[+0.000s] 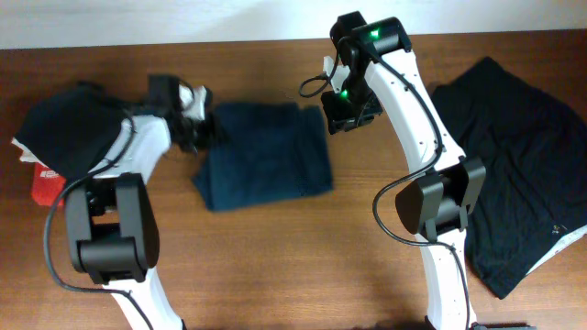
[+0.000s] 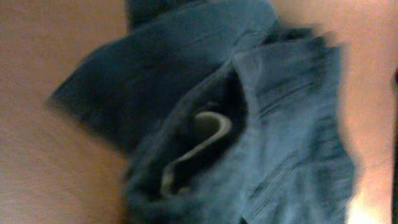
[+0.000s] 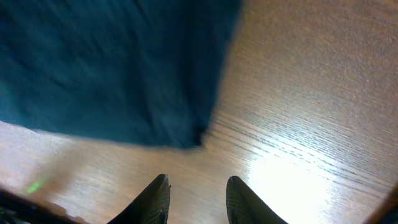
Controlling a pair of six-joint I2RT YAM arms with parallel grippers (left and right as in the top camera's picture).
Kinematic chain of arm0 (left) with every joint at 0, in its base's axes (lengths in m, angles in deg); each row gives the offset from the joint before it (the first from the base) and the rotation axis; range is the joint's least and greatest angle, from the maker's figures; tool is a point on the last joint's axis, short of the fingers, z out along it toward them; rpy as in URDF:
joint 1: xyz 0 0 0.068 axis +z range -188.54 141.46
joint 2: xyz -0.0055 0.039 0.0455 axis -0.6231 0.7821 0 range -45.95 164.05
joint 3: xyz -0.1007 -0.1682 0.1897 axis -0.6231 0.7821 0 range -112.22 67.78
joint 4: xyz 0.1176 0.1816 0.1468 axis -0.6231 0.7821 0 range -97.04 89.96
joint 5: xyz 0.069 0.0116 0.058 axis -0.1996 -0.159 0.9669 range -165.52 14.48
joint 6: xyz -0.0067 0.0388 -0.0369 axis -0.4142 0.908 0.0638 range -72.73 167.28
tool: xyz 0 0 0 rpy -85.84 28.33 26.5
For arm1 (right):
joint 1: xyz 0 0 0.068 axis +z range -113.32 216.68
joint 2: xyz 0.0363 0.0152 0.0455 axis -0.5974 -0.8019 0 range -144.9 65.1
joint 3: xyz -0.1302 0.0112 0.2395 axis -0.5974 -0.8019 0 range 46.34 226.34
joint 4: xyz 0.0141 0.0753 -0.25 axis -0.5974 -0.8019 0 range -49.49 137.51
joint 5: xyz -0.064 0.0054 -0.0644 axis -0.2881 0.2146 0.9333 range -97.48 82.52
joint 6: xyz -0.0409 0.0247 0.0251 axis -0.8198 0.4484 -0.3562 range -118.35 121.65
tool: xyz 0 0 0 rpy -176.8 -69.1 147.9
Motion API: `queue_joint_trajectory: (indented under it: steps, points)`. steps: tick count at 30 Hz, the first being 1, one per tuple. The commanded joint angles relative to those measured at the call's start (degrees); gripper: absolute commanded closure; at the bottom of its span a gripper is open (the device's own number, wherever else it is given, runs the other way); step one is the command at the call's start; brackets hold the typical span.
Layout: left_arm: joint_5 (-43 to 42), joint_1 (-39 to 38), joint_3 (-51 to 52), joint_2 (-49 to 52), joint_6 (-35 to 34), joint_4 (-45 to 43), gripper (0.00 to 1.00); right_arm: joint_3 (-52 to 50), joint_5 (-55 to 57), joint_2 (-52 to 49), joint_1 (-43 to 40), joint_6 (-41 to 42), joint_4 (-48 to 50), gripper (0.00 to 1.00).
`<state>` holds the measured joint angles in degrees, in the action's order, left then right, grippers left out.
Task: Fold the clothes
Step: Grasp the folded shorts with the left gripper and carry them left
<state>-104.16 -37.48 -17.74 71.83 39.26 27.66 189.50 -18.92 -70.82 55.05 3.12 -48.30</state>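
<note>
Wooden table (image 1: 275, 261); right pincer (image 3: 198, 180) slightly apart, empty, near navy garment (image 1: 266, 151).

1. I take this for a robotics lab bench: a white, black-jointed left arm (image 1: 138, 147) and right arm (image 1: 410, 96) stand at my wood-grain table (image 1: 275, 266).
2. Behind the table's far edge runs a plain pale wall (image 1: 183, 18), which is all I see of the room.
3. A navy garment (image 1: 266, 151) and a black garment (image 1: 523, 174) lie on the table, ordinary household things.
</note>
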Motion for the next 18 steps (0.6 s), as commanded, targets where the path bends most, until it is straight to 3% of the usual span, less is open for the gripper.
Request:
queue_joint_trajectory:
  steps: [1,8,18]
  points:
    - [9.7,3.3,-15.6,-1.2,3.8,8.8,0.99,0.5,2.0,0.7,-1.4,0.1,-0.7,0.66]
    - [18.9,10.8,-36.1,-1.5,5.0,17.9,0.99,0.5,2.0,0.7,-3.8,0.1,-1.5,0.67]
    - [18.9,27.1,-38.9,-1.4,5.0,17.9,1.0,0.5,2.1,0.7,-3.8,0.1,-1.5,0.67]
